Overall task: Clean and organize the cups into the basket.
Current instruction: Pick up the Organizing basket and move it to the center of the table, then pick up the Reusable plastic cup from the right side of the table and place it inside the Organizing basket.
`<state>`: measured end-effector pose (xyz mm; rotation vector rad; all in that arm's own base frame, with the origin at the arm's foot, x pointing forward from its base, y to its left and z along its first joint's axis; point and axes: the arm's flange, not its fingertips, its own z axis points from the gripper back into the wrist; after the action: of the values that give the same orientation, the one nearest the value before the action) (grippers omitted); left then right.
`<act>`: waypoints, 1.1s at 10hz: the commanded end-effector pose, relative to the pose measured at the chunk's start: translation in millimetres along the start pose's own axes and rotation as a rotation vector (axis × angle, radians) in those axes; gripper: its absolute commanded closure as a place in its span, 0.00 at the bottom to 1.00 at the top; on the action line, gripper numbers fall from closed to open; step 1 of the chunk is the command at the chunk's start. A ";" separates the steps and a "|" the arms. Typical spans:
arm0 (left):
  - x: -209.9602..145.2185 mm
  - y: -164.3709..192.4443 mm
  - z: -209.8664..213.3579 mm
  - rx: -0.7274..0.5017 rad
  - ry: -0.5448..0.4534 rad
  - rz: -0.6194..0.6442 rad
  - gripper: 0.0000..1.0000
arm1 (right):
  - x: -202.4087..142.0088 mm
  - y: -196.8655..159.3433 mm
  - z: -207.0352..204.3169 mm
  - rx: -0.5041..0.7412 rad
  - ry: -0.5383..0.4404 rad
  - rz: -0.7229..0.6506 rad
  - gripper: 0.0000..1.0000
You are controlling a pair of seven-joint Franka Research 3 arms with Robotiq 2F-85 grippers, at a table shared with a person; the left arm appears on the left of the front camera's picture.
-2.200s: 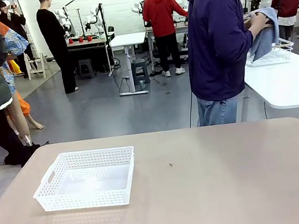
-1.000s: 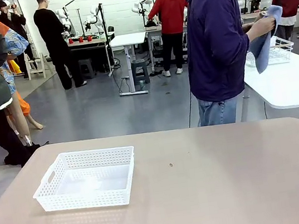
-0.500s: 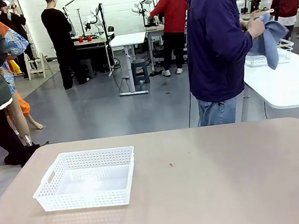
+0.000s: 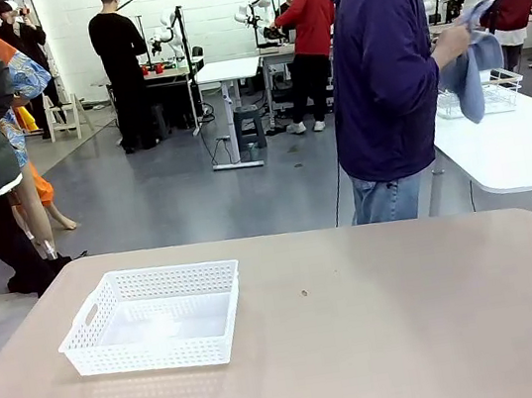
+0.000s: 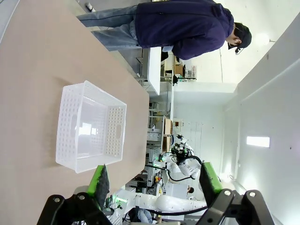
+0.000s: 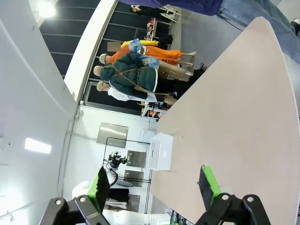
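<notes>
The white lattice-sided basket [image 4: 154, 318] sits empty on the left part of the tan table [image 4: 387, 341]; it also shows as the basket [image 5: 89, 126] and, far off, as the basket [image 6: 160, 151] in the wrist views. The cups are far back on a workbench. My left gripper [image 5: 154, 180] is open with nothing between its green pads, held off to one side of the basket. My right gripper [image 6: 154, 183] is open too, over the table's other end. A person in a dark blue jacket [image 4: 384, 61] stands at the far side, turned away, holding a blue cloth [image 4: 472, 68].
A tiny dark speck [image 4: 304, 293] lies mid-table. A white table [image 4: 519, 146] with a wire basket [image 4: 486, 94] stands behind at the right, beside the person. Other people and workbenches are farther back.
The person's hands have shifted the blue cloth up and down near the wire basket. People in the background have walked about. The basket and my grippers have stayed put.
</notes>
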<state>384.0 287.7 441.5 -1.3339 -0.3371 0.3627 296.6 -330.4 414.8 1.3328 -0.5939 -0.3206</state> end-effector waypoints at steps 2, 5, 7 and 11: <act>-1.6 -0.3 0.9 -0.004 -0.001 0.000 0.00 | -4.9 0.4 0.8 0.006 0.005 0.003 0.00; -1.6 -0.3 0.9 -0.004 -0.001 0.000 0.00 | -4.9 0.4 0.8 0.006 0.005 0.003 0.00; -1.6 -0.3 0.9 -0.004 -0.001 0.000 0.00 | -4.9 0.4 0.8 0.006 0.005 0.003 0.00; -1.6 -0.3 0.9 -0.004 -0.001 0.000 0.00 | -4.9 0.4 0.8 0.006 0.005 0.003 0.00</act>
<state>384.0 287.7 441.5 -1.3339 -0.3371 0.3627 295.3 -331.5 414.8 1.3316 -0.5965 -0.3238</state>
